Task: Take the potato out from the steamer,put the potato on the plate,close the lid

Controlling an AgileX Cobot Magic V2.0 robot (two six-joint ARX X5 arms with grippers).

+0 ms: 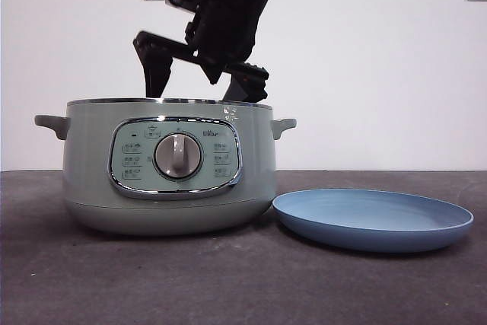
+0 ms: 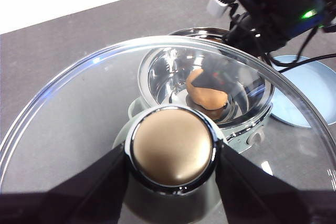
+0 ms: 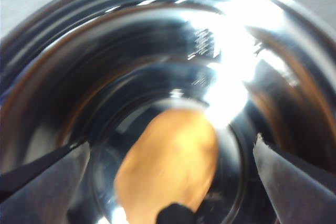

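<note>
The potato lay on the floor of the steamer, low in the middle of the right wrist view, orange-brown against the mirror-bright inner bowl. The right gripper hung over the pot's open mouth at upper centre of the front view, its jaws spread wide to either side of the potato and not yet touching it. The left gripper held the lid up and clear of the pot, jaws clamped on the knob, which looked bronze here instead of pale green. The potato would likely handle as a firm, fairly heavy lump with a smooth, rounded skin that could roll or slip, so a grip across its narrower middle seemed safest; the polished bowl under it offered little friction. The glass lid was the fragile piece and wanted a level, gentle return. The plate, blue and shallow, sat bare at lower right of the front view, just beside the steamer, on a dark matte table before a plain white wall with sockets.
</note>
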